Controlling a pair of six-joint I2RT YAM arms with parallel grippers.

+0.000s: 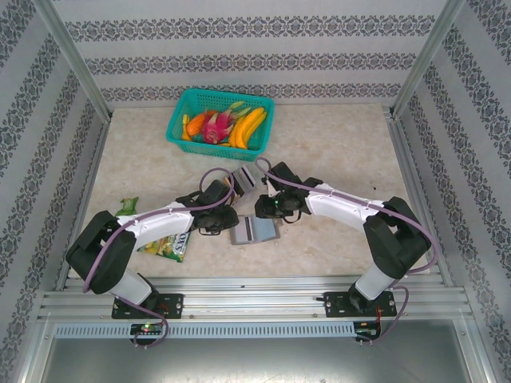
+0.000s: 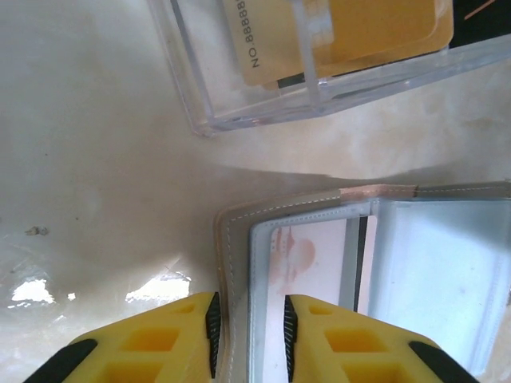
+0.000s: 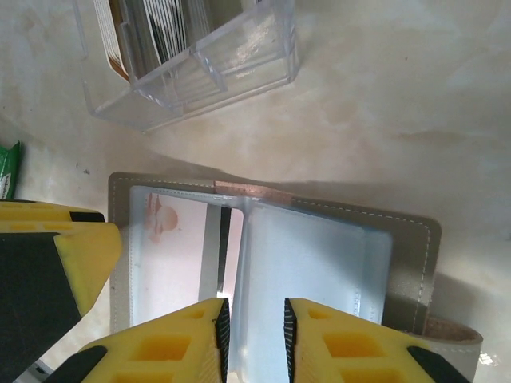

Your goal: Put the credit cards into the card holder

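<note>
since both arms crowd it, card holder [image 1: 254, 230]: lies open & flat on the table [image 1: 335, 144], btwn the two wrists, clear pockets up; a pale card [image 3: 180, 255] w/ pinkish print looks seated in its left pocket.
credit cards [image 2: 343, 36]: the rest sit in a clear box [image 3: 239, 56] just beyond the holder's top edge, tan-orange one facing the left wrist cam.
left gripper [image 2: 250, 331]: jaws a narrow gap apart, straddling the holder's left cover edge; can't tell if the pads bite it.
right gripper [image 3: 254, 327]: jaws close together too, either side of the centre clear sleeve; pinch or hover, can't tell.
step (guess): steadying the holder open before the next card is fetched.
risk, sleeve: thin slick plastic could slip from the pads, so the panel flops over the pocket mouth.
risk, holder: two arms tugging diff ways could skid it on the smooth top or shake the seated card out.
risk, box: light & near; a nudge from a departing arm could tip it, spilling cards.
</note>
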